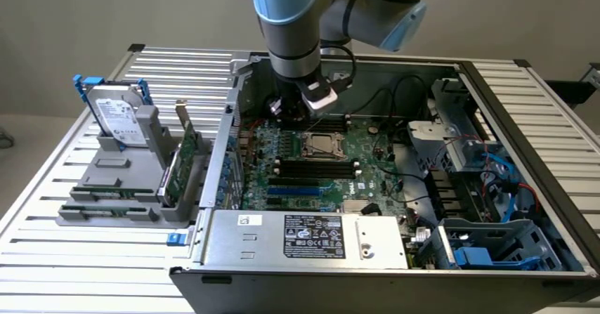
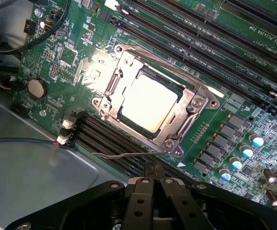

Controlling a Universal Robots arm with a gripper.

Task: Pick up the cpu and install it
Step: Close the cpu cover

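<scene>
Gripper was pressed together, empty; the cpu sat in the socket frame, at 5 o'clock from it in the exterior view. Placement looked done; the thin lever seemed unlatched, needing a careful press

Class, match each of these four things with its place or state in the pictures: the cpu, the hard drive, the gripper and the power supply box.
Things:
1. cpu
2. hard drive
3. gripper
4. power supply box

Places or states:
A. upright in the grey holder, outside the case
B. shut, over the motherboard
C. lying within the socket frame
D. silver, with a dark label, inside the case

Pairs: 1-C, 2-A, 3-B, 4-D
</scene>
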